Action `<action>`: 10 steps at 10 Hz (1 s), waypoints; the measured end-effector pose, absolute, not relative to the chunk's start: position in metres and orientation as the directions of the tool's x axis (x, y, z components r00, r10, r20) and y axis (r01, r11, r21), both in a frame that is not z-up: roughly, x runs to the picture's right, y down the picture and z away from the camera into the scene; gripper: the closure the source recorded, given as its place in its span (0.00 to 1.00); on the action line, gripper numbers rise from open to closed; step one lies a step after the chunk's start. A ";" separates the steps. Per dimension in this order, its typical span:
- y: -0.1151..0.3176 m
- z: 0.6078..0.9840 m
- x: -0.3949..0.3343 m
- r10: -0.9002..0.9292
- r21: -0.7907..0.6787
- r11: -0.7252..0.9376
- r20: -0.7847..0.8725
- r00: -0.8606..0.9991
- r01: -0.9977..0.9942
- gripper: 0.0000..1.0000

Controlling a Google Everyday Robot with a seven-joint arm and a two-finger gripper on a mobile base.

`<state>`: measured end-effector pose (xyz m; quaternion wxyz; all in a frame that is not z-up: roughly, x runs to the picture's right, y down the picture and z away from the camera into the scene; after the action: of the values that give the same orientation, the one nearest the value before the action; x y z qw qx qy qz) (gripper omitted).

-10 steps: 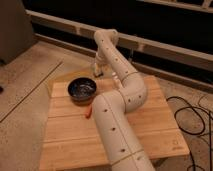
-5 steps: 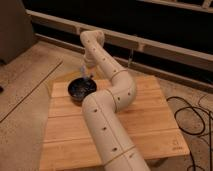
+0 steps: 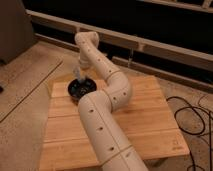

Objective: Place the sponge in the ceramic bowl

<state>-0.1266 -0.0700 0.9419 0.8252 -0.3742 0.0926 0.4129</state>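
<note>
We see a speckled pale floor (image 3: pixel 22 107) and a long light ledge (image 3: pixel 150 47) running under dark panes at twelve o'clock. Black cables (image 3: pixel 192 120) loop on the floor at three o'clock. In the middle stands a low wooden table (image 3: pixel 150 115) of light planks.

The bowl (image 3: pixel 82 90) sits near the table's ten o'clock corner. It is round, shallow and dark, with a glossy rim. Its right side is hidden behind the arm.

The beige arm (image 3: pixel 107 127) comes in at six o'clock, bends at the middle of the table and reaches back toward eleven o'clock. From there it turns down, so the gripper (image 3: pixel 80 76) hangs right over the bowl. At its tip we make out a small blue-grey patch, which looks like the sponge (image 3: pixel 79 73), just above the bowl's inside. We cannot tell whether the gripper is clenched on it or released.
</note>
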 end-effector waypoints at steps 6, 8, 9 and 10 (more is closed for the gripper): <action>-0.041 0.943 -0.097 0.528 -0.507 0.381 -0.567 0.632 -0.773 1.00; -0.024 0.944 -0.087 0.492 -0.510 0.367 -0.603 0.628 -0.778 1.00; -0.011 0.944 -0.085 0.461 -0.521 0.360 -0.621 0.633 -0.774 1.00; -0.001 0.944 -0.086 0.436 -0.535 0.357 -0.630 0.643 -0.766 1.00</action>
<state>-0.0862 -0.0009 0.9444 0.8006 -0.4249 0.1942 0.3752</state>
